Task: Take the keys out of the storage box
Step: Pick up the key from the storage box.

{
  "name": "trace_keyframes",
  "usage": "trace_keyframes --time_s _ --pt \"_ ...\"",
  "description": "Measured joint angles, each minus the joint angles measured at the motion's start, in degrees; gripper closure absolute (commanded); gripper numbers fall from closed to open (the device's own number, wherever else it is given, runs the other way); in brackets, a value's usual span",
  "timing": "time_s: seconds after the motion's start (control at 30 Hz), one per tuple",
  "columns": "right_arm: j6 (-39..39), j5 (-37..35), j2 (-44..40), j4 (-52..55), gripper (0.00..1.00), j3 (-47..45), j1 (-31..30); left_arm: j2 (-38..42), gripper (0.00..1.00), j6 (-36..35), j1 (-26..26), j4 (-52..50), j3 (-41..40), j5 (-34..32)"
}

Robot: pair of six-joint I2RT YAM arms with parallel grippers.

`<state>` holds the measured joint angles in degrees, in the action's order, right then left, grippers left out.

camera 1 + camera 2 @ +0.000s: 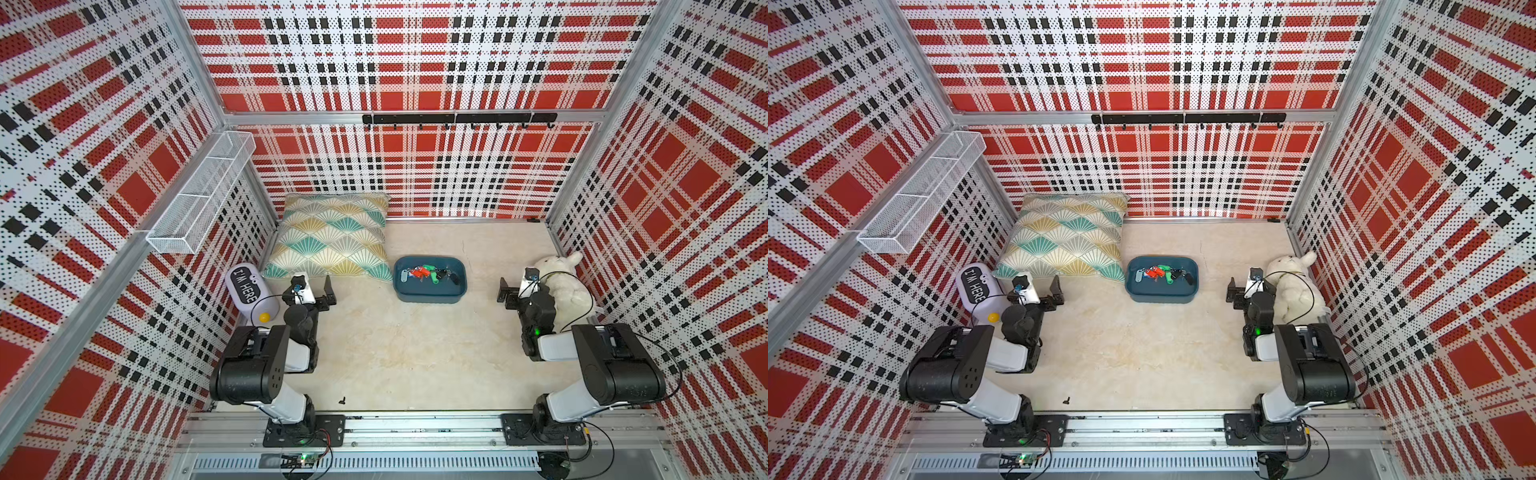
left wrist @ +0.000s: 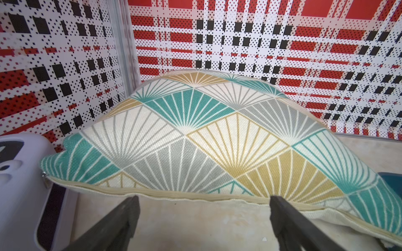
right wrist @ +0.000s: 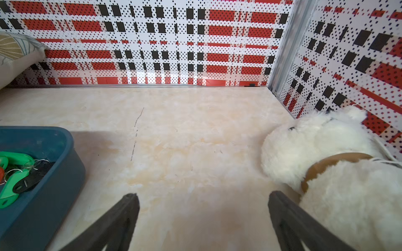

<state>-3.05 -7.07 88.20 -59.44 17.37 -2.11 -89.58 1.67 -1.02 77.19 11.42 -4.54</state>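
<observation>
The storage box (image 1: 429, 296) is a shallow teal tub on the beige floor, right of centre in both top views (image 1: 1160, 296). Inside it the keys (image 1: 428, 274) lie in a heap with green, red, black and pale tags. In the right wrist view one corner of the box (image 3: 54, 191) shows with green and black key tags (image 3: 15, 173). My left gripper (image 1: 314, 287) (image 2: 204, 198) is open and empty, left of the box at the cushion's near edge. My right gripper (image 1: 517, 287) (image 3: 202, 194) is open and empty over bare floor, right of the box.
A patterned cushion (image 1: 332, 237) lies at the back left, touching the box's left end. A white plush animal (image 1: 561, 286) sits beside the right arm. A lavender "I'M HERE" case (image 1: 247, 295) stands by the left arm. A wire basket (image 1: 199, 195) and a hook rail (image 1: 457, 119) hang on the walls.
</observation>
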Motion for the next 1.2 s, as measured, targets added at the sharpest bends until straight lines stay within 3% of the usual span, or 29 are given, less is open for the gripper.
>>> trace_keyframes --time_s 0.8,0.97,1.13,1.2 --pt "0.0 0.0 -0.02 0.0 0.0 0.0 0.0 0.0 0.01 0.02 0.0 0.0 0.0 -0.02" --pt "0.0 -0.09 -0.02 0.46 0.0 0.2 -0.02 0.81 0.01 0.02 0.96 -0.44 0.0 -2.62" --pt "-0.13 -6.45 -4.46 14.69 0.0 8.83 -3.02 8.98 0.01 -0.79 4.81 -5.29 0.33 -8.94" --pt "-3.74 -8.92 -8.44 18.99 0.0 11.8 -4.37 13.07 0.01 -0.04 7.06 -10.49 2.27 -12.81"
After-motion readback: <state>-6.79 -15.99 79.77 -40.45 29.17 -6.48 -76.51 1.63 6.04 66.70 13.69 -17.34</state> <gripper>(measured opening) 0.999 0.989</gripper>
